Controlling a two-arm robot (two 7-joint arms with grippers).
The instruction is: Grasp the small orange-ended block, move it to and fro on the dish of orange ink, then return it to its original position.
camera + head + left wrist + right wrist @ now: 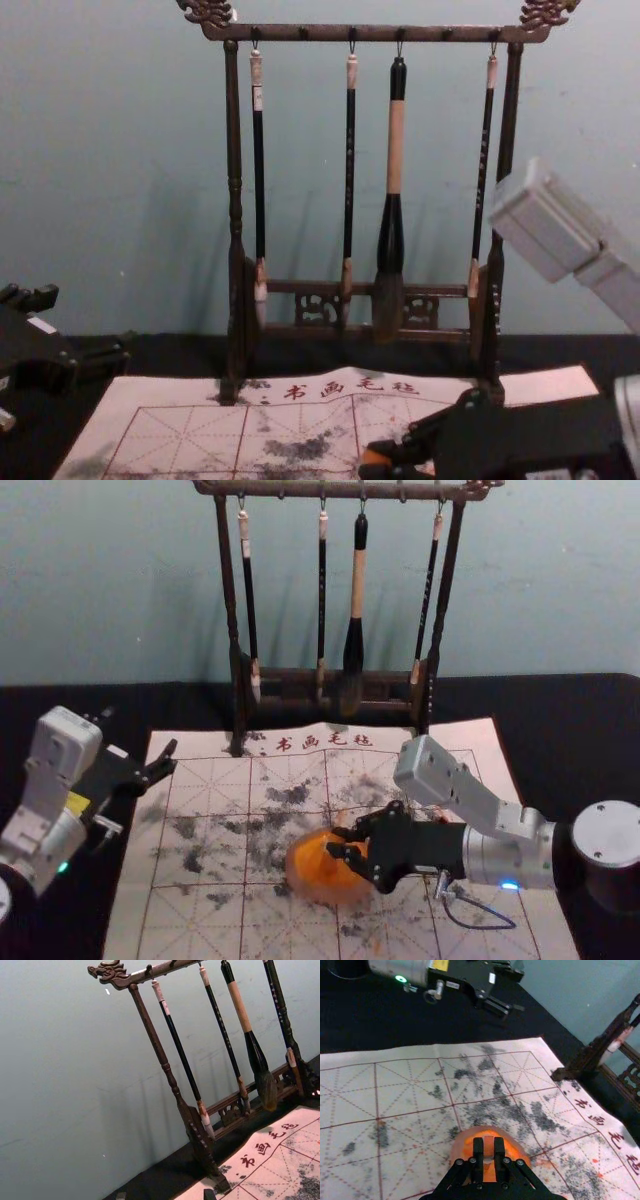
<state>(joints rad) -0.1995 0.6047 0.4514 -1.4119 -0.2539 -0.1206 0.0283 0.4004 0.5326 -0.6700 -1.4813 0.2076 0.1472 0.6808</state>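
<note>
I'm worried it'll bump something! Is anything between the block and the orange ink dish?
Nothing visible is. The right gripper holds the block over the dish, though whether they touch is hard to tell.

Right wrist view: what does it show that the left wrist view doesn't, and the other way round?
Right wrist view: the orange ink dish and the small block gripped by the right end effector.
Left wrist view: the dragon-head finial and the large brush.
Both: the felt mat, parts of the brush rack, the left end effector.
</note>
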